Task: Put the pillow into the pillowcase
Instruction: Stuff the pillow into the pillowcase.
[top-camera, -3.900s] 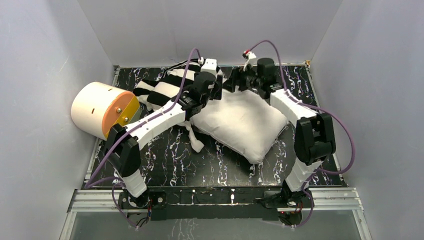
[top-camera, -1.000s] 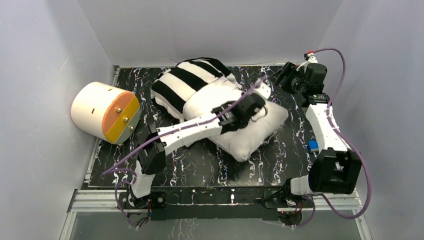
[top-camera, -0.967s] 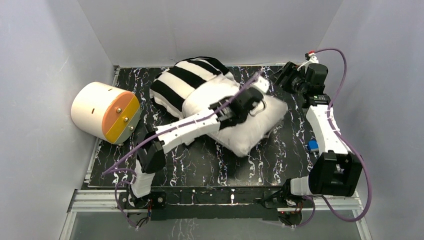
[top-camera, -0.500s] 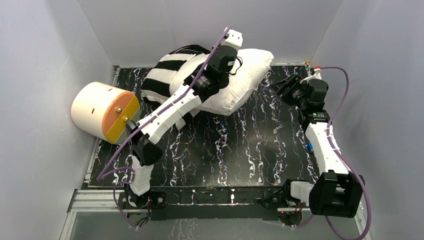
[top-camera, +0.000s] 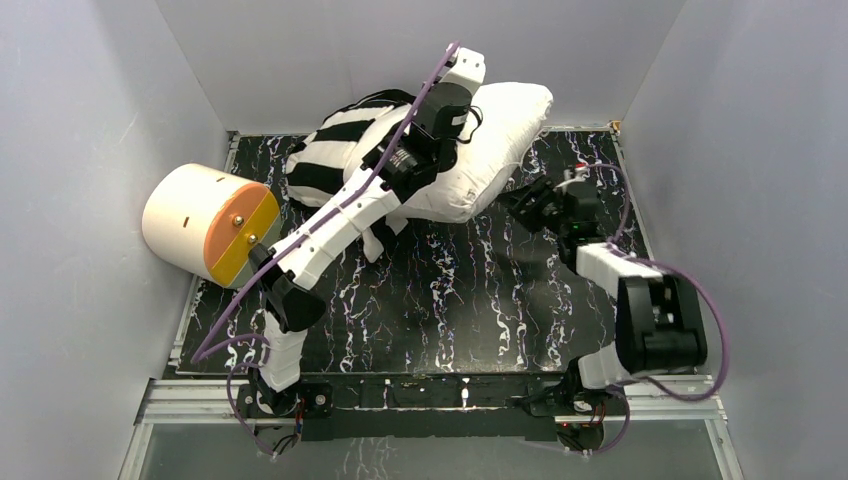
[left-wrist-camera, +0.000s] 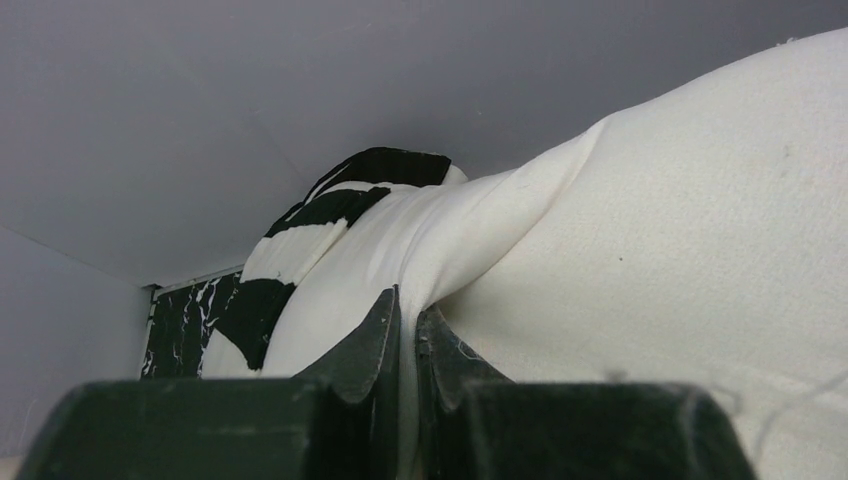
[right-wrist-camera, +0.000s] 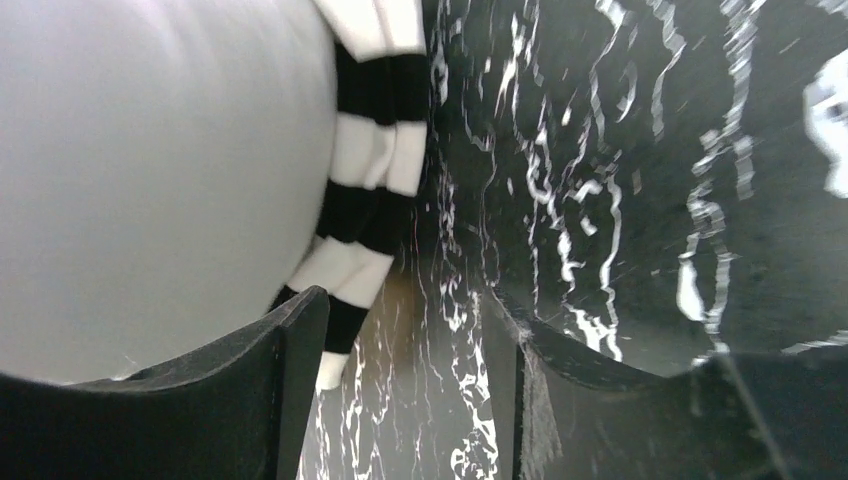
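Observation:
The white pillow (top-camera: 495, 135) hangs lifted off the table, tilted against the back wall, with its left end inside the black and white striped pillowcase (top-camera: 325, 165). My left gripper (top-camera: 452, 118) is shut on a fold of the pillow's white fabric (left-wrist-camera: 680, 250); in the left wrist view the left gripper (left-wrist-camera: 408, 305) pinches that fold, and the pillowcase (left-wrist-camera: 345, 205) lies beyond it. My right gripper (top-camera: 520, 203) is open just below the pillow's right underside. In the right wrist view the right gripper (right-wrist-camera: 405, 310) holds nothing, with the pillow (right-wrist-camera: 150, 180) and a striped pillowcase edge (right-wrist-camera: 370, 170) to its left.
A cream cylinder with an orange face (top-camera: 200, 220) lies at the left edge of the black marbled table (top-camera: 450, 300). Grey walls close in the back and both sides. The left arm stretches diagonally across the table's left half.
The left gripper has lifted the pillow from the table up to the back wall. The right arm has swung in from the far right to under the pillow, its jaws a little narrower.

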